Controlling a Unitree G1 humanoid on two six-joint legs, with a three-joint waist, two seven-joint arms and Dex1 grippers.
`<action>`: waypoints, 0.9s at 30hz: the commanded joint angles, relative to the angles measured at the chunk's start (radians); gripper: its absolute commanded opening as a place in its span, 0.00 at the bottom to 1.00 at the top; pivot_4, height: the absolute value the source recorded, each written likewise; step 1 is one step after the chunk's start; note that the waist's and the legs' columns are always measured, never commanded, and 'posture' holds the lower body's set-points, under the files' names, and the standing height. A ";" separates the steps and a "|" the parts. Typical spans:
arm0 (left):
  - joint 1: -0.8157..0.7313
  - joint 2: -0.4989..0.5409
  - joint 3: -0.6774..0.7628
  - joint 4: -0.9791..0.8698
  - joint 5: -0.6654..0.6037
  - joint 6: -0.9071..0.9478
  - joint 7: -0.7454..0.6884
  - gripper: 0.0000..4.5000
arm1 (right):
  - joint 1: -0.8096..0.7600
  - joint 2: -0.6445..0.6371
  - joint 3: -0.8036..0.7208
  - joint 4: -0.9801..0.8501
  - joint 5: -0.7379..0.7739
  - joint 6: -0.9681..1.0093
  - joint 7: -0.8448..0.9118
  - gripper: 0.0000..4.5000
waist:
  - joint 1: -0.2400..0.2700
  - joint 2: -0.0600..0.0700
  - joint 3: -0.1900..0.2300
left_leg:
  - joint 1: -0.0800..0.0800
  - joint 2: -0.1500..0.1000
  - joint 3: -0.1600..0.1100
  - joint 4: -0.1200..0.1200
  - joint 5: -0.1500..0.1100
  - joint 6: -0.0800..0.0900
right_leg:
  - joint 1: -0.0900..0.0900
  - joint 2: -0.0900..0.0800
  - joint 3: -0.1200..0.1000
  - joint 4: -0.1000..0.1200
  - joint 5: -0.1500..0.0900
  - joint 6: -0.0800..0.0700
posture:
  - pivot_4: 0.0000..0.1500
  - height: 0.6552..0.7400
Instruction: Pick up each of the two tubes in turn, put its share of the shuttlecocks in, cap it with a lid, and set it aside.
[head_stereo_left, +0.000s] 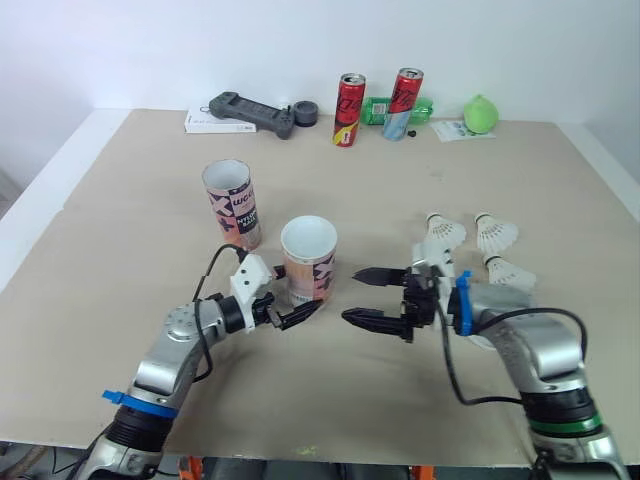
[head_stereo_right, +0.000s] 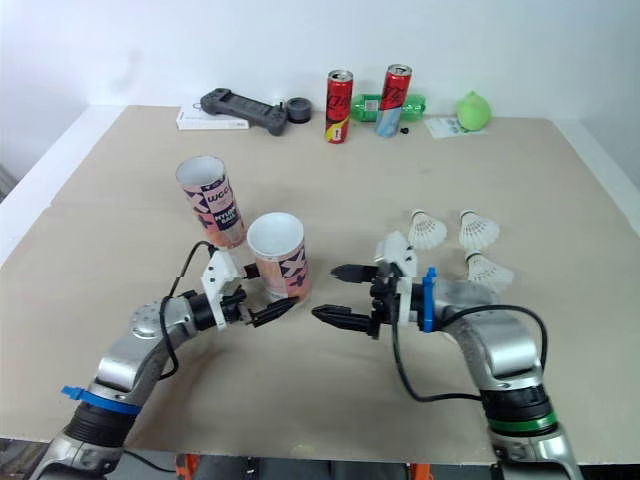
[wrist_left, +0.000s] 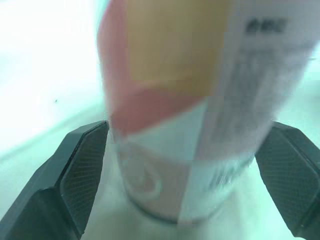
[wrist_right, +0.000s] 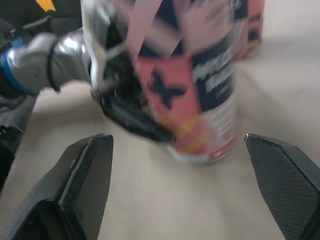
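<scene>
**Head views.** Two open tubes stand upright on the desk (head_stereo_left: 120, 200), left of centre and close together: the far tube (head_stereo_left: 232, 203) and the near tube (head_stereo_left: 309, 260). Three shuttlecocks (head_stereo_left: 443, 232) lie clustered to the right, well apart from both tubes. The left claw (head_stereo_left: 297, 303) sits at the near tube's base. The right claw (head_stereo_left: 352, 296) hovers just right of that tube, released and holding nothing. Two cans (head_stereo_left: 348, 110) stand at the far edge.

**Left wrist view.** The left claw's fingers (wrist_left: 82, 175) are spread wide, with the near tube between them. Pad contact cannot be determined.

**Right wrist view.** The right claw's fingers (wrist_right: 85, 180) are spread. The near tube stands ahead of them, with the left claw at its left side.
</scene>
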 joint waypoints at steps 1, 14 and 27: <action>0.040 0.071 0.088 -0.090 -0.055 0.033 -0.026 1.00 | -0.009 0.076 0.061 0.086 -0.078 -0.184 -0.058 1.00 | -0.006 0.000 0.003 | 0.000 0.000 -0.001 0.000 0.001 -0.001 | 0.000 0.000 -0.001 0.000 0.000 0.000 | 1.00 1.00; 0.197 0.204 0.305 -0.314 -0.222 0.164 0.011 1.00 | -0.240 0.279 0.156 0.458 -0.120 -0.395 -0.014 1.00 | -0.005 -0.003 0.011 | 0.000 0.004 -0.002 0.000 0.005 -0.004 | 0.000 0.002 -0.003 0.002 0.004 -0.003 | 1.00 1.00; 0.241 0.210 0.331 -0.366 -0.246 0.169 0.041 1.00 | -0.345 0.355 0.161 0.673 -0.149 -0.511 0.013 0.71 | -0.006 -0.003 0.011 | 0.006 0.009 -0.001 0.000 0.009 -0.008 | -0.001 0.008 -0.002 0.014 0.005 -0.007 | 1.00 1.00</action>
